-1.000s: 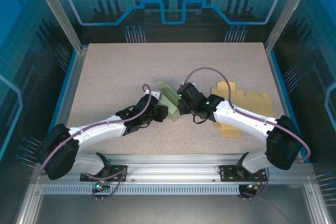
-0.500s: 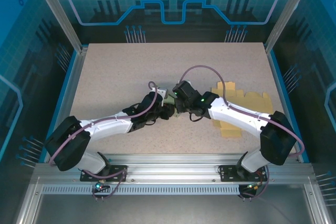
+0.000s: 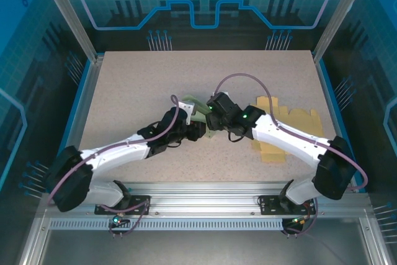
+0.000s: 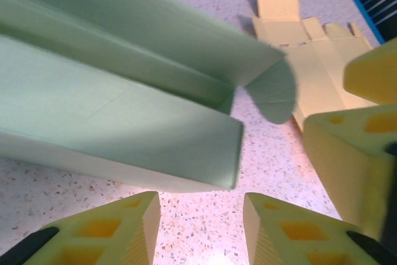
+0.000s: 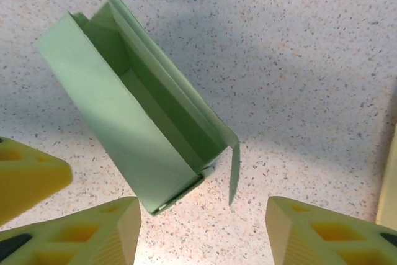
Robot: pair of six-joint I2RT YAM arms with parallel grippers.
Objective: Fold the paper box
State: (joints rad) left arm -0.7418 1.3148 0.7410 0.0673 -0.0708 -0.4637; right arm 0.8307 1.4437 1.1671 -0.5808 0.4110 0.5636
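Top external: I see the green paper box (image 3: 193, 108) lying near the middle of the table (image 3: 136, 85). It sits at 12 o'clock of the left gripper (image 3: 198, 131) and 10 o'clock of the right gripper (image 3: 212, 121), both close in on it.

Left wrist: my left jaws stand parted with bare table between them. The box lies on its side just beyond, at 11 o'clock. A flat yellow blank (image 4: 310, 54) lies at 1 o'clock.

Right wrist: my right jaws gape wide and empty. The box lies at 11 o'clock, its near end just beside one finger (image 5: 93, 234).
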